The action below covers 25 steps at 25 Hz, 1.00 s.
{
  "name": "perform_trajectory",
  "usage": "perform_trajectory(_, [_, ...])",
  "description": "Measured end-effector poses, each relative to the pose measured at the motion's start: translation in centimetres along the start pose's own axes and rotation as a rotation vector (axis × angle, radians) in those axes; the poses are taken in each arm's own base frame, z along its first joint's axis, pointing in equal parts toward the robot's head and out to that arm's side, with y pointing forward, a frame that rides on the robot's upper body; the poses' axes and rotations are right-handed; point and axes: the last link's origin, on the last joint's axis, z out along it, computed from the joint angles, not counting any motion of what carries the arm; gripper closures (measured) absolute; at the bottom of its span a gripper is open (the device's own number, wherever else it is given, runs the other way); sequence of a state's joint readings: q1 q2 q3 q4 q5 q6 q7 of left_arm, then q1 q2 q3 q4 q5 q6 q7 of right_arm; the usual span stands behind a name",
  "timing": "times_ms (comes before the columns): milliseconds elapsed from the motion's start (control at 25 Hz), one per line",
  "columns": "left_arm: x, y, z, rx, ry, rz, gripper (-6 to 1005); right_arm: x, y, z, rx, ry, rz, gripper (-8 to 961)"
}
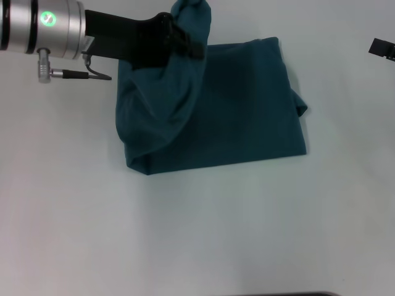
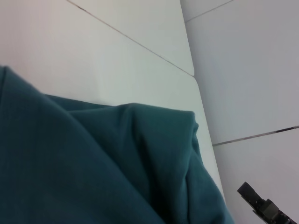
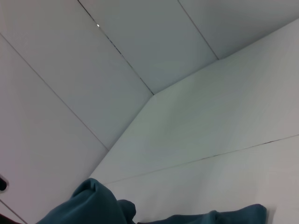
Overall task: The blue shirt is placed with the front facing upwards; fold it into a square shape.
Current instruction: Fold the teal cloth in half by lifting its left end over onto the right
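White tabletop [image 1: 197, 246] filled the near part of the head view, bare up to the shirt's near edge. Beyond it lay the blue shirt [image 1: 234, 117], already doubled over into a rough rectangle near the middle of the table, its near edge fairly straight and a small fold of cloth sticking out at its right side. No lettering showed on the upward face. On the shirt's left, the fabric rose off the table in a draped, curving fold that climbed toward the middle of the far edge. There the left gripper [image 1: 179, 37] was pinched closed on a bunched peak of the cloth, holding it above the rest of the garment, with the silver arm reaching in from the left edge. In the left wrist view, teal fabric [image 2: 93, 163] filled the lower part, with the table's corner behind it. At the far right edge of the head view, only a dark tip of the right gripper [image 1: 384, 48] showed, well apart from the shirt; whether its fingers were spread or closed could not be told.
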<state>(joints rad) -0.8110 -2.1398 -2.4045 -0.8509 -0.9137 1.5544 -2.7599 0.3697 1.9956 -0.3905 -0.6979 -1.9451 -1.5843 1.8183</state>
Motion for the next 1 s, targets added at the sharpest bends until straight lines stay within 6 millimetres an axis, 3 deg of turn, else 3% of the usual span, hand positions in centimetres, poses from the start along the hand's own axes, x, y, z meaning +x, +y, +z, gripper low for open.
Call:
perform_trajectory(800, [0.6, -0.3, 2.3, 0.010, 0.042, -0.001, 831, 0.1, -0.1, 0.0, 0.002, 0.001, 0.005, 350])
perform_trajectory(1000, [0.4, 1.5, 4.0, -0.098, 0.024, 0.074, 822, 0.0, -0.1, 0.1, 0.002, 0.000, 0.003, 350])
